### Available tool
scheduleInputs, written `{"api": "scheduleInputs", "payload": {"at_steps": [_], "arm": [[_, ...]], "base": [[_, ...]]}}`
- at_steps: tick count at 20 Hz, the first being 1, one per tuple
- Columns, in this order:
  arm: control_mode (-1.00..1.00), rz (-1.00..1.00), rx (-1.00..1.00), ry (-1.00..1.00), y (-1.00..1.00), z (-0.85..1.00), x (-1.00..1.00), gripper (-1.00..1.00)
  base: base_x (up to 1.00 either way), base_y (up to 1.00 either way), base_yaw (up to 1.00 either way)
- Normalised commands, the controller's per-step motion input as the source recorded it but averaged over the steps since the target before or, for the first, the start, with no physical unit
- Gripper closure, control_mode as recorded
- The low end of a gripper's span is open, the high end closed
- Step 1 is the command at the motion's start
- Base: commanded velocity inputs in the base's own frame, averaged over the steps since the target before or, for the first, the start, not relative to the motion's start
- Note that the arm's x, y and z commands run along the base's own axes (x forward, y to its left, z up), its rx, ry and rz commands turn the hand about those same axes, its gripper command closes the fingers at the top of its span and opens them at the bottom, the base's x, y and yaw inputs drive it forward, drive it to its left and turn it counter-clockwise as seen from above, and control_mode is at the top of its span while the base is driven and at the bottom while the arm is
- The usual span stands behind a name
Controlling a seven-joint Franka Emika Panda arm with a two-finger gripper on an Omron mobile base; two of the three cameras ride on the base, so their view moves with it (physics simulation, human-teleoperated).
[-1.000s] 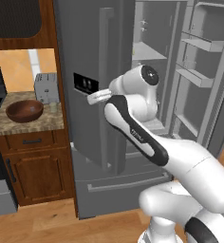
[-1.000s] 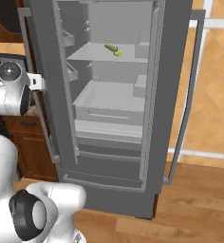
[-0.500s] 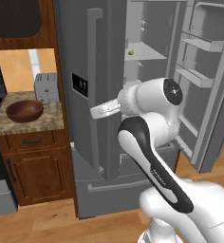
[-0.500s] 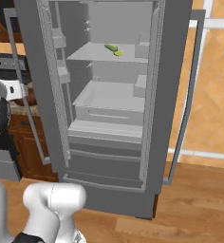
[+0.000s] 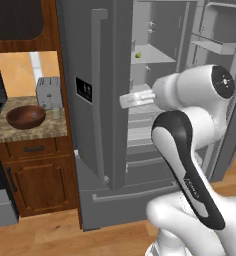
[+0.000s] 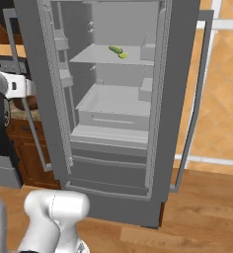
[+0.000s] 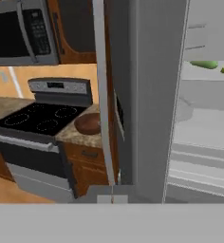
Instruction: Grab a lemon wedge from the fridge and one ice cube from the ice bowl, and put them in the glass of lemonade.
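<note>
Far left of the jaws sits the black stove with the microwave hung above it, then the granite surface carrying the ice bowl, the silver toaster behind it and the glass of lemonade just beside the bowl's right rim. The jaws are pressed together, holding nothing, poking out level at the edge of the fridge's left door, which stands swung out between them and the surface. That door carries a long vertical handle and the black dispenser panel; no lettering on it can be read. To the right of the jaws, inside on an upper shelf, lie a green cucumber-like piece and the yellow lemon wedge, touching or nearly so. Further right, the other door hangs wide open.
</note>
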Motion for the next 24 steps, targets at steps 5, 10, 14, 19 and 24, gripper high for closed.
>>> {"api": "scheduleInputs", "payload": {"at_steps": [5,10,14,19,24], "arm": [[-1.0,-0.24,0.05,0.36,-1.0,0.15,0.39,1.0],[-1.0,-0.09,0.29,0.05,-0.9,-0.29,0.44,1.0],[-1.0,-0.01,0.37,0.0,-0.44,-0.62,0.42,1.0],[-1.0,-0.02,0.28,0.0,0.02,-0.71,0.17,-1.0],[-1.0,0.06,0.25,0.05,0.32,-0.17,0.35,-1.0]], "base": [[0.0,0.0,0.0],[0.0,0.0,0.0],[0.0,0.0,0.0],[0.0,0.0,0.0],[0.0,0.0,0.0]]}}
